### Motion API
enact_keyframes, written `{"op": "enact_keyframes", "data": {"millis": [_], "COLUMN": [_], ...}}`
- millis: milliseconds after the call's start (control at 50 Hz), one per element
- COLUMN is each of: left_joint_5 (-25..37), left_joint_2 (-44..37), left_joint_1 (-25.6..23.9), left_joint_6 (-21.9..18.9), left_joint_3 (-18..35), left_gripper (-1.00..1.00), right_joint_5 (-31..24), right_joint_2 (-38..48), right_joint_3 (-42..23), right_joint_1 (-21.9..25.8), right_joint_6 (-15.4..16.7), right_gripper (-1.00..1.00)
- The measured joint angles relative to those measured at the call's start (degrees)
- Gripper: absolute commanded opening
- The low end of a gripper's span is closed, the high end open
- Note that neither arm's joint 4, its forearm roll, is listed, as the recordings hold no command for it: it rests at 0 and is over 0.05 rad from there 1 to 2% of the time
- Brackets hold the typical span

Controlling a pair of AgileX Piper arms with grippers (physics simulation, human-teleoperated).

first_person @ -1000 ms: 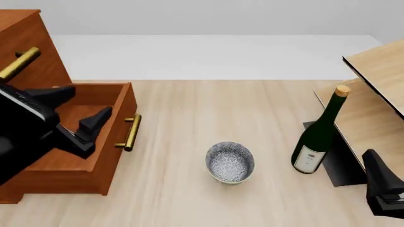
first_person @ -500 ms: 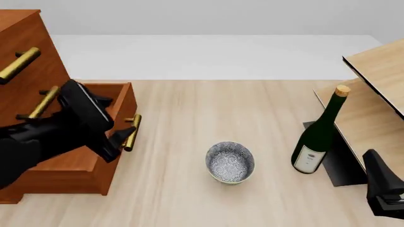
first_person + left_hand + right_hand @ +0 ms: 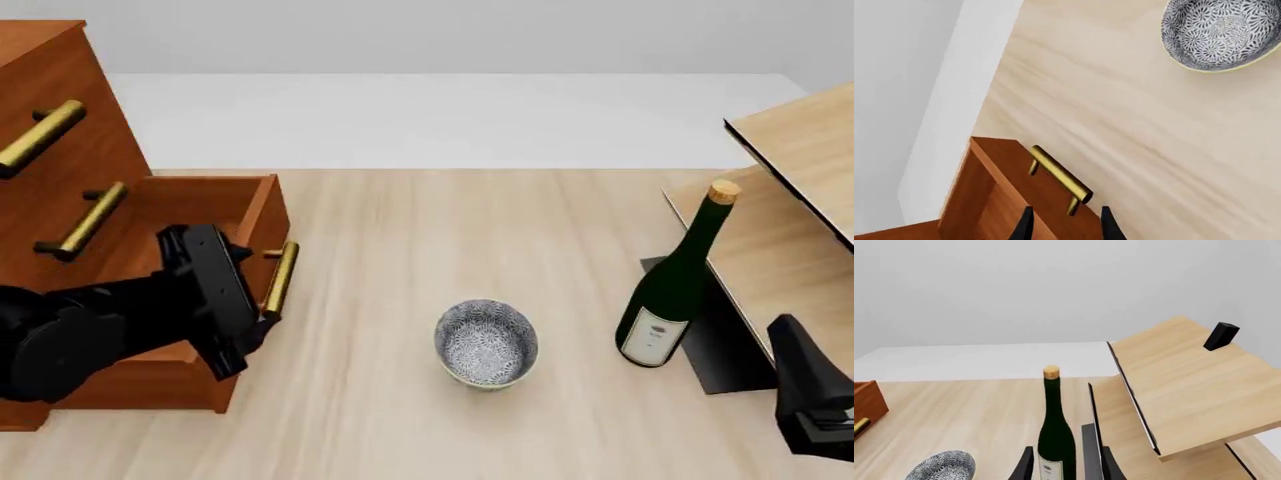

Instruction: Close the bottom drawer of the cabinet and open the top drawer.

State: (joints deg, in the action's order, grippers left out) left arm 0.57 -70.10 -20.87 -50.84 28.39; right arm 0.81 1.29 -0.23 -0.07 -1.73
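Note:
The cabinet (image 3: 60,70) stands at the table's left edge. Its top drawer (image 3: 96,135) is shut, brass handle (image 3: 40,135) showing. The bottom drawer (image 3: 140,382) is pulled far out, its brass handle (image 3: 279,280) facing the table's middle. My left gripper (image 3: 251,328) hangs open over the bottom drawer's front panel, right beside that handle. In the left wrist view the handle (image 3: 1058,179) lies just ahead of the left gripper (image 3: 1066,227), touching neither finger. My right gripper (image 3: 814,400) rests open at the near right, holding nothing; the right wrist view shows its fingers (image 3: 1026,466) apart.
A patterned bowl (image 3: 486,343) sits mid-table, about a hand's width right of the drawer handle. A green wine bottle (image 3: 674,285) stands upright at the right, in front of a pale wooden shelf unit (image 3: 787,200) with a black base.
My left arm has swung down and outward from above the open drawer's inside to its front panel, ending next to the handle. The drawer, bowl, bottle and right arm have not moved.

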Motion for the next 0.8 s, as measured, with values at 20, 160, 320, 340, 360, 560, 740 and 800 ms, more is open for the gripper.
{"op": "enact_keyframes", "data": {"millis": [20,160,320,340,360,560,740,800], "left_joint_5": [-0.14,-1.64,-3.79,-4.12,-4.41,-8.05,-11.61,-13.06], "left_joint_2": [-0.08,-0.21,-0.04,-0.03,-0.05,-0.23,-1.31,-1.98], "left_joint_1": [0.21,2.2,4.62,4.93,5.24,9.08,12.2,13.21], "left_joint_6": [-0.65,-5.45,-10.66,-11.3,-11.88,-17.83,-22.07,-23.42], "left_joint_3": [-0.17,-1.79,-3.61,-3.83,-4.04,-6.4,-7.78,-8.22], "left_gripper": [1.0,1.0,1.0,1.0,1.0,1.0,1.0,1.0], "right_joint_5": [0.02,0.07,0.07,0.07,0.07,0.1,-0.06,-0.08], "right_joint_2": [0.02,0.11,0.14,0.14,0.14,0.18,0.02,0.01], "right_joint_3": [0.0,-0.01,-0.02,-0.02,-0.02,0.0,0.0,0.01], "right_joint_1": [-0.01,-0.06,-0.06,-0.06,-0.06,-0.04,-0.02,-0.06], "right_joint_6": [-0.03,-0.22,-0.34,-0.35,-0.35,-0.41,-0.46,-0.48], "right_gripper": [1.0,1.0,1.0,1.0,1.0,1.0,1.0,1.0]}}
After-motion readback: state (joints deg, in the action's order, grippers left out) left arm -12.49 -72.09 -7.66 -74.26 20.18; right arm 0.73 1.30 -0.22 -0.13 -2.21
